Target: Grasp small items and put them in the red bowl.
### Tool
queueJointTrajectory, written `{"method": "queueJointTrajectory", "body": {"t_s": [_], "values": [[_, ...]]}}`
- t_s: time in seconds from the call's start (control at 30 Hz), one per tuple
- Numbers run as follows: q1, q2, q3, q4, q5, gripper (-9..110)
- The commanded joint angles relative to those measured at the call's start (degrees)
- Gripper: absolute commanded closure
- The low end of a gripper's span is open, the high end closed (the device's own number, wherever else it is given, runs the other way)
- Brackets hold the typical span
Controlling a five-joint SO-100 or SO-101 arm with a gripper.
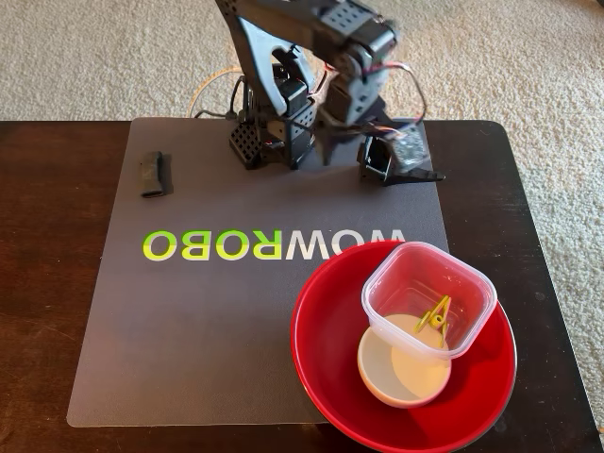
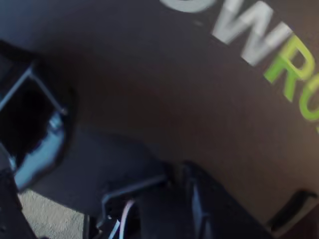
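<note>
I see the tub, clip and white bowl inside the red bowl. My hand, grip unreadable, hangs beyond it; next, the black piece, far left.

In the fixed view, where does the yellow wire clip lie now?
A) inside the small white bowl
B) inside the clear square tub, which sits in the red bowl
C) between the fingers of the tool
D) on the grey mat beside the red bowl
B: the yellow wire clip lies within the clear square tub, which rests in the red bowl and overlaps the small white bowl.
</note>
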Motion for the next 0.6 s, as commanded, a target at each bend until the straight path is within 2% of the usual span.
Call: {"method": "queueJointTrajectory", "body": {"t_s": [0.0, 0.13, 0.27, 0.33, 0.47, 0.57], "values": [[-6.1, -3.2, 0.2, -5.4, -4.3, 56], [-10.0, -5.7, 1.1, -8.1, -6.9, 57], [-8.7, -6.5, 4.7, -11.9, -7.7, 62], [-7.1, -6.8, 6.5, -14.3, -8.5, 69], [-3.2, -8.9, 7.1, -18.3, -12.0, 98], [-0.9, -9.2, 7.2, -18.5, -12.0, 101]]}}
